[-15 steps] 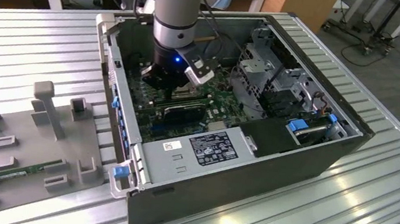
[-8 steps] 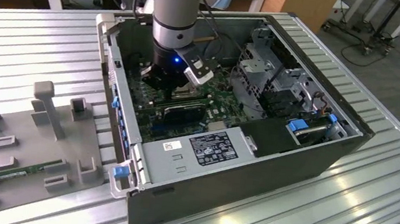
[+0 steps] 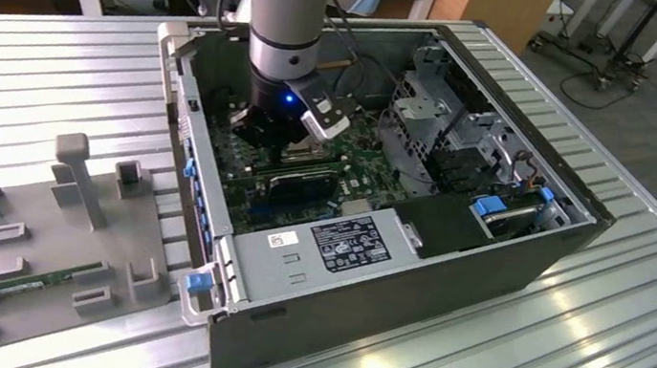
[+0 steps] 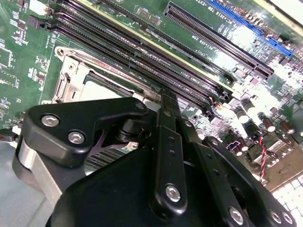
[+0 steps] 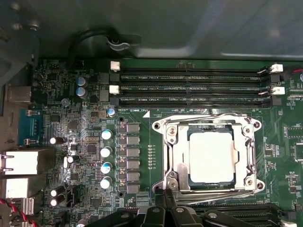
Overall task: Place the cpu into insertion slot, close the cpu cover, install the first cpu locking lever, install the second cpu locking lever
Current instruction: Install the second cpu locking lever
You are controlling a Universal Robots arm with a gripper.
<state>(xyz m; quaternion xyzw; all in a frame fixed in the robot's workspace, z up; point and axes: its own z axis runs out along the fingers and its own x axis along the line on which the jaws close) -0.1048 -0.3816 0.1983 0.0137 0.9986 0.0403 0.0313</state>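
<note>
CPU (image 5: 211, 157) is seen seated in the slot (image 5: 246, 182), framed by the cover (image 5: 176, 156); the gripper (image 5: 165, 205), fingers pressed together on nothing, is held just beside the socket's edge.

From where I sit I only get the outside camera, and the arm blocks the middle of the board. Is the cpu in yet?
Observer: Yes. In the first wrist view the cpu lies flat, seated in the middle of its silver frame.
Operator: Is the lid thing down on it?
Observer: The cpu cover lies flat around the chip, which shows through the cover's window.
Operator: So where's the claw?
Observer: The claw is right at one edge of the cover, beside a row of long black memory slots.
</note>
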